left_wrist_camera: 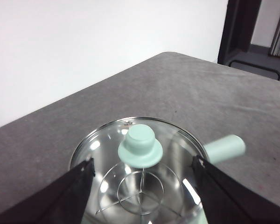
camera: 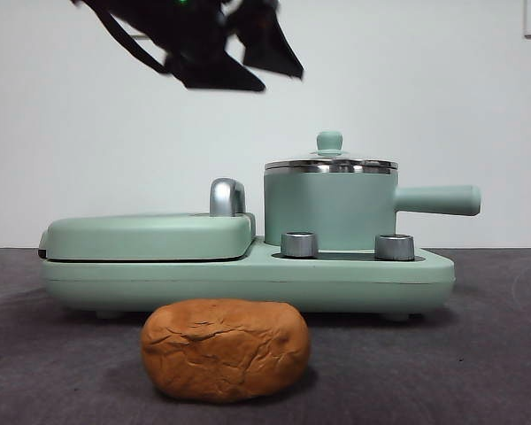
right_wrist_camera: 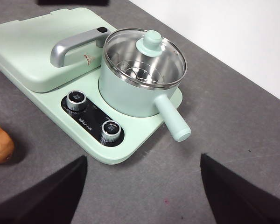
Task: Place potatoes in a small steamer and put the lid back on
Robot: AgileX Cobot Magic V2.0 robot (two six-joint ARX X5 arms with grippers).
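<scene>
- Step in hand, by judgement: lifting the lid (left_wrist_camera: 140, 182) off the small steamer (camera: 329, 211). It is still seated on the steel rim, so nothing can go in yet.
- Left gripper (left_wrist_camera: 141, 173): partly open and empty, its jaws held higher than the lid knob (left_wrist_camera: 140, 146), touching neither knob nor glass. In the front view it is the dark mass (camera: 214, 42) high up, left of the steamer.
- Right gripper (right_wrist_camera: 141, 186): also partly open and empty, hanging over bare tabletop (right_wrist_camera: 233, 121) on the control-knob side of the cooker base (right_wrist_camera: 91, 126), well apart from everything. It appears to be waiting.
- To do the step well: centre the jaws on the knob stem, descend straight, close under the flared cap rather than on it, and lift vertically so the steel rim does not catch the steamer.
- Set the lid down away from the potato (camera: 226, 349) and the approach path to the steamer.
- Potato position: on the tabletop in front of the cooker base, apart from it, left of the steamer in the front view.
- Potato orientation: its long axis lies flat, roughly parallel to the front edge of the base; broad side faces the front camera.
- Steamer handle (camera: 436, 200): horizontal, pointing away from the griddle (camera: 146, 235). A wire rack shows inside through the glass.
</scene>
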